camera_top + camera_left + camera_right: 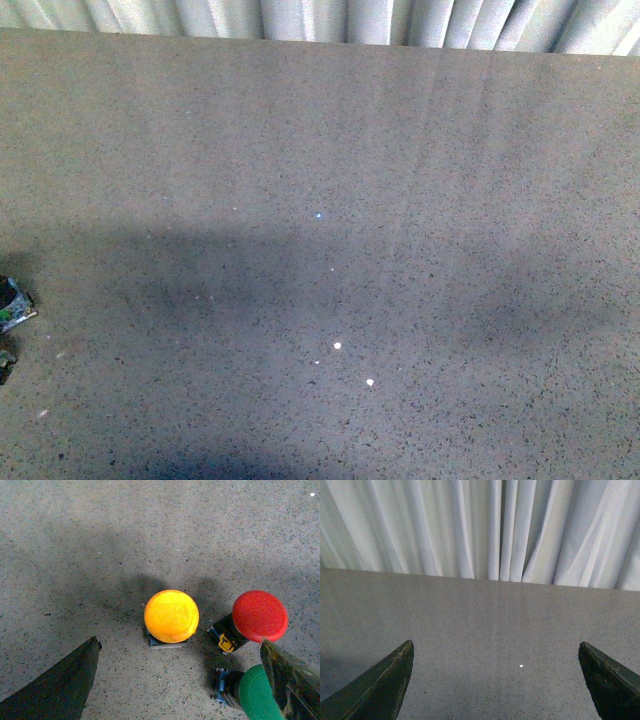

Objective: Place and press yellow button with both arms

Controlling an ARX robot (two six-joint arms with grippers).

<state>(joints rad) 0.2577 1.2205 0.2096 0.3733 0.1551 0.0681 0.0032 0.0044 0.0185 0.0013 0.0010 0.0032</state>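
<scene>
Left tool (177, 642), spread empty over the yellow button (171, 616), right tool (495, 647) likewise open and empty: we fear it clipping the green button (257, 692) or red button (260, 616) on descent.

The table (400, 150) looks like smooth speckled stone — the yellow button (171, 616) matt plastic, the curtain (495, 525) cloth.

The left hand (178, 642) points almost straight down at the table (100, 530), its two dark, flat fingers (60, 690) spread wide apart. The right hand (496, 644) is tilted far shallower, aimed toward 12 o'clock, the way the robot faces, and hangs above the table. Its two dark fingers (375, 690) are spread just as wide, tapered tips pointing forward. Only the fingers of each hand show.
</scene>
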